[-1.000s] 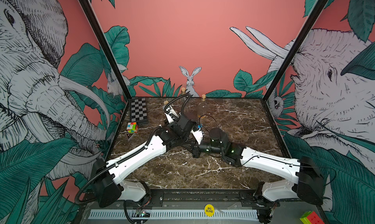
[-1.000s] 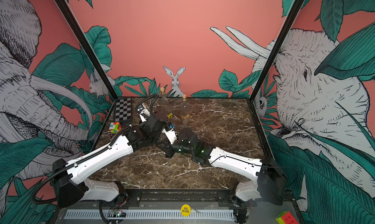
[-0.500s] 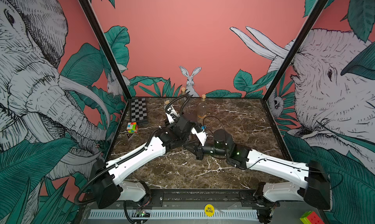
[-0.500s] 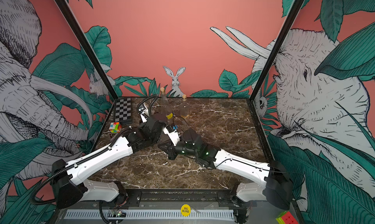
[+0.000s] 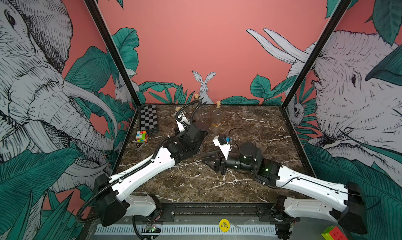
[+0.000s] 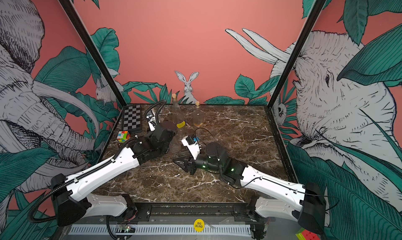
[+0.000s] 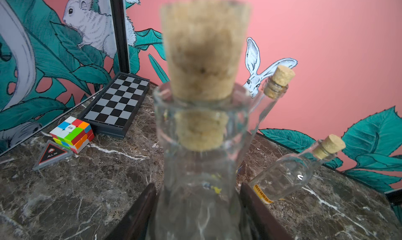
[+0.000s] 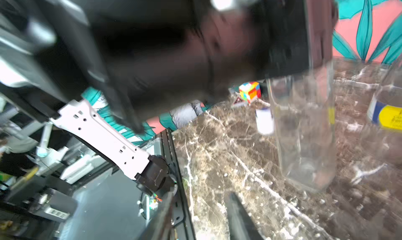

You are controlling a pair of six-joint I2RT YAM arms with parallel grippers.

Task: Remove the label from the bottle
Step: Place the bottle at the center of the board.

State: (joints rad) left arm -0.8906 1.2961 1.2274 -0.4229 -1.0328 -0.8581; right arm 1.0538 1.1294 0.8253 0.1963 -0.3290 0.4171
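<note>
Nearest, right of centre, my right end effector (image 5: 206,161) is well above the bench (image 5: 195,184), pointing left toward the bottle and apart from it. Both fingers show in its wrist view, spread apart, and I see nothing in it. Just beyond, to the left, my left end effector (image 7: 198,197) pinches the clear corked bottle (image 7: 200,167) by its body, a finger on each side. It holds the bottle upright at mid-bench, left of centre; whether the base touches the bench I cannot tell. A small white scrap (image 8: 264,120), perhaps torn label, shows blurred beside the glass, and a thin yellow strip (image 8: 331,114) shows on or through it. That yellow may belong to the tall bottle (image 6: 177,114) just behind, so I judge the first care is to check which glass it sits on. If paper remains, I should hold the left pinch firm, bring the right in low, take a lifted edge and pull along the glass, not outward. That way the bottle neither twists nor knocks the tall bottle or the short bottle (image 6: 198,118) farther back.
</note>
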